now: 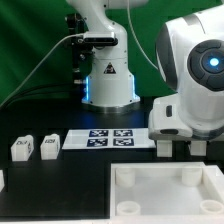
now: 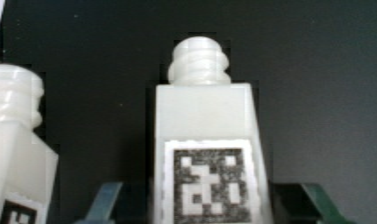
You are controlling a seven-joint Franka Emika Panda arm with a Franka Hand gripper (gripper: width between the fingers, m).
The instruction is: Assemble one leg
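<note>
- The leg (image 2: 206,120) sits between the two fingers of the tool (image 2: 211,205). Its tagged face is turned to the wrist camera and its ribbed peg end points away from the tool.
- The tool is closed on the leg, one dark finger (image 2: 114,200) on each side.
- A second leg (image 2: 16,130) lies just beside the first, parallel to it and outside the fingers.
- In the exterior view the tool (image 1: 180,150) hangs low over the black bench (image 1: 60,190) at the exterior view's right, just beyond the square piece (image 1: 165,190).
- The marker board (image 1: 110,138) lies to the exterior view's left of the tool.
- Further left stand two more legs (image 1: 22,148) (image 1: 50,146), well apart from the tool.
</note>
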